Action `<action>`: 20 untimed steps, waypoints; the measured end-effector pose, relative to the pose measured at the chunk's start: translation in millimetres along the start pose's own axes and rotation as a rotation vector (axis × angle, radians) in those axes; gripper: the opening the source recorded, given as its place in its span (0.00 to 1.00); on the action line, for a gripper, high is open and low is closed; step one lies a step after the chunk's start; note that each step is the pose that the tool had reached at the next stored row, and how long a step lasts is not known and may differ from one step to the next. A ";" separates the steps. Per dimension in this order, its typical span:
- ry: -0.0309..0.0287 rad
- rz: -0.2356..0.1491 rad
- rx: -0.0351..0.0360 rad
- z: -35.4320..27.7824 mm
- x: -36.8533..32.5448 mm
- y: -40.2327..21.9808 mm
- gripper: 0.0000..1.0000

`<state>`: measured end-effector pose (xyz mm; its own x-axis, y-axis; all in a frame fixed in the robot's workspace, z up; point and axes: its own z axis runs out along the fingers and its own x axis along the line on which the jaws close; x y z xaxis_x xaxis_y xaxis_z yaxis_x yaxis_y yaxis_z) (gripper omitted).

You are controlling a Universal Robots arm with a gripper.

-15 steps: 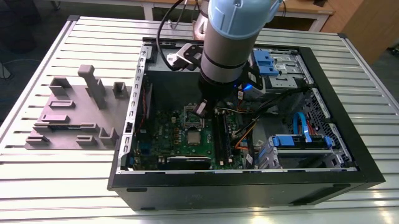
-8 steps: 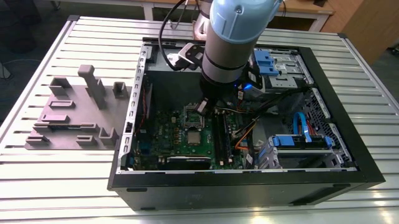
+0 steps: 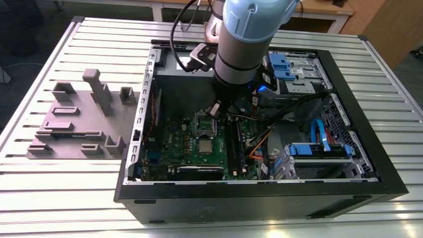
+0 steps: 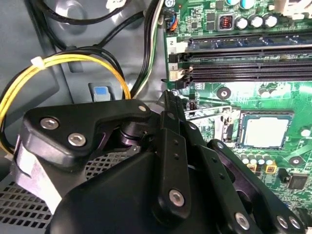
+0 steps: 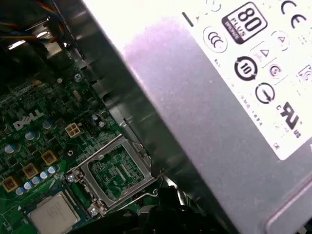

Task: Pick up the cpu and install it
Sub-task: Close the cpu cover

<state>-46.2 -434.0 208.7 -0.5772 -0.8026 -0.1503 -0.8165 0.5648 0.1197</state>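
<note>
while the case (image 3: 251,198) lies open, its socket (image 4: 263,113) holds the cpu (image 4: 264,130).

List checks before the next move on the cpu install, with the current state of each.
1. cpu lying in the motherboard socket: ok.
2. Socket's metal frame swung open, off the cpu: ok.
3. gripper over the motherboard, apart from the cpu: ok.
4. Load in the gripper: none.
5. cables lying apart from the socket: ok.
6. cpu sitting flat and fully seated: cannot tell.
</note>
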 end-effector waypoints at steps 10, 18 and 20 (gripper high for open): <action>0.0009 -0.028 -0.0060 2.1 -3.0 -2.9 0.10; -0.0049 -0.034 -0.0113 4.3 -3.2 -2.6 0.10; -0.0075 -0.035 -0.0133 4.8 -3.1 -2.5 0.10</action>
<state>-42.4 -432.1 204.2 -0.5487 -0.8202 -0.1619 -0.8358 0.5340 0.1273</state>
